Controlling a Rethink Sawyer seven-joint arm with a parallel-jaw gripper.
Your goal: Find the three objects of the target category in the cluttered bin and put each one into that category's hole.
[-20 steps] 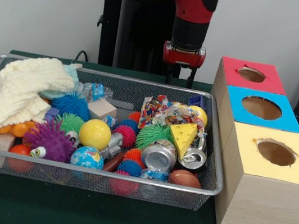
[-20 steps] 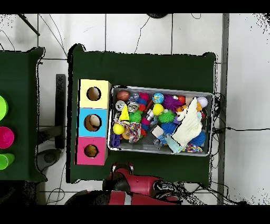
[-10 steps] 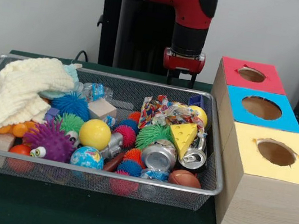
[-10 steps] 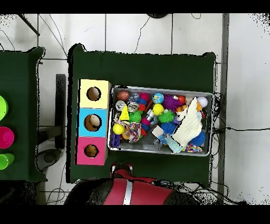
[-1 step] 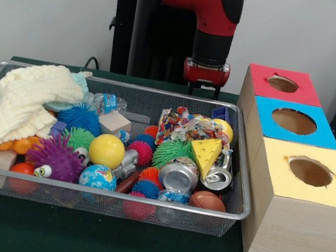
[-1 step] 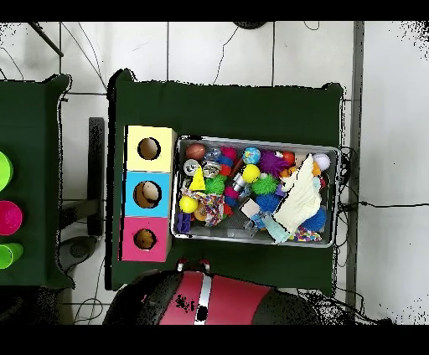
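Green cloth covers the table; the gripper [image 5: 203, 91] hangs behind the bin's [image 5: 240, 176] far rim, apparently empty (fingers half hidden, spread unclear). Cans [image 5: 179, 174] lie near-right. Packed toys could snag a descending grasp and drag out neighbours.

Wire mesh bin [image 5: 240, 176] on green cloth, filled with clutter. Row of three wooden boxes just beside the bin's end: red-topped box [image 5: 283, 85], blue-topped box [image 5: 293, 122], yellow-topped box [image 5: 307, 174], each with one round hole in its top. In the bin, nearest the boxes: two crushed cans [image 5: 179, 174] [image 5: 219, 175], yellow cheese wedge [image 5: 206, 152], brown football [image 5: 207, 201].
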